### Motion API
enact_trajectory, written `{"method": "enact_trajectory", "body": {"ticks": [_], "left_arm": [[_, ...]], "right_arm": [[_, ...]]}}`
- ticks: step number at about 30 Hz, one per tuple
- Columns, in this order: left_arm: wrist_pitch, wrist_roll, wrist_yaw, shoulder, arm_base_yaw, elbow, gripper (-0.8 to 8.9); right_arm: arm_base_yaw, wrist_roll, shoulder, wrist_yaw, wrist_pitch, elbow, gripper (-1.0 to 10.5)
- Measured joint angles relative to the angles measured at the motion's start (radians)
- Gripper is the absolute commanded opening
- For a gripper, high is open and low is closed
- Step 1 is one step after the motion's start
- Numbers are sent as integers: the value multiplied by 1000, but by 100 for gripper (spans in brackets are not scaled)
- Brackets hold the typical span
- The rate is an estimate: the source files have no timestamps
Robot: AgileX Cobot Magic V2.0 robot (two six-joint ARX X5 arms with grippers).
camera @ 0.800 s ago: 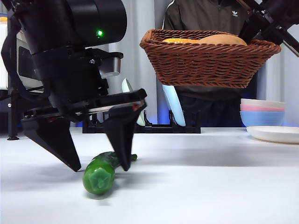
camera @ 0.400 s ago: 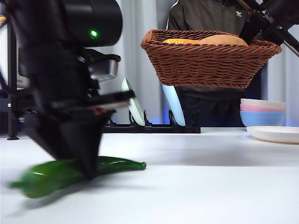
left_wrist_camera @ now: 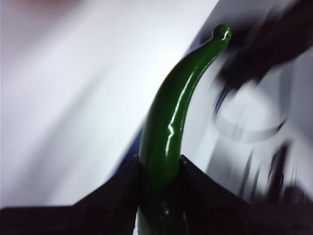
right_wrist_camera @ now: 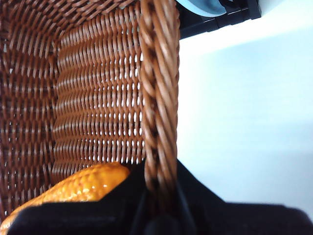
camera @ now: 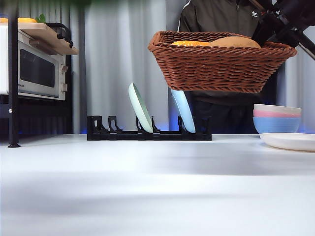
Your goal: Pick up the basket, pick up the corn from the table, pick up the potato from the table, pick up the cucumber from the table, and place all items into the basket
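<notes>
A mock kitchen set up as a robot test area. A microwave (camera: 37, 69) sits on a rack, plates stand in a black dish rack (camera: 147, 133), and stacked bowls (camera: 276, 118) rest on the white surface (camera: 157, 187). A person in a dark jacket (camera: 221, 17) stands behind.

Basket (camera: 221, 61) hangs above table (camera: 157, 187), up right in front view, rim clamped in right gripper (right_wrist_camera: 159, 196); corn (camera: 189, 44) and potato (camera: 235, 42) inside basket, corn left of potato; cucumber (left_wrist_camera: 168, 127) clamped between jaws of left gripper (left_wrist_camera: 159, 191), tip pointing away from it; dish rack (camera: 147, 132) at table's back, below basket, two plates (camera: 140, 108) upright in it; microwave (camera: 34, 69) far left; stacked bowls (camera: 276, 118) far right, plate (camera: 290, 141) just before them.
</notes>
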Motion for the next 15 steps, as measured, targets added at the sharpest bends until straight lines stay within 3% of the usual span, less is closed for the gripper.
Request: {"method": "enact_trajectory", "body": {"ticks": [8,15], "left_arm": [[254,-20,-315,20,-1,250,-8],[290,5,-552,225,-1,359,-8]], "right_arm": [[39,0,0,2,0,0,-16],[107,0,0,3,-1,0,-16]]}}
